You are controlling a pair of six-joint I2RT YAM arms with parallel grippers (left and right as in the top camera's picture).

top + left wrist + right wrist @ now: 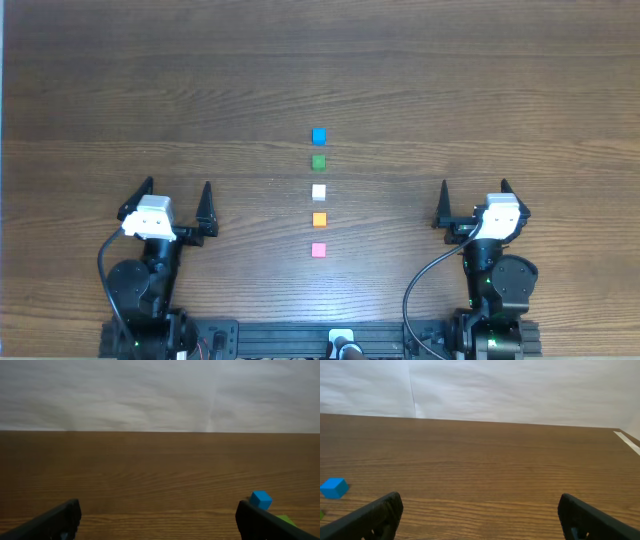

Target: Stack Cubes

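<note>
The blue cube, green cube, white cube, orange cube and pink cube lie in a line on the tabletop, not touching, between the left claw and right claw, both spread wide.

Soft, even light falls from overhead on the bench, leaving a faint pale sheen on the wood and no hard glare. The blue cube casts only a small, soft shadow. The left wrist view is dimmer, its wall grey; the right wrist view is brighter.
</note>
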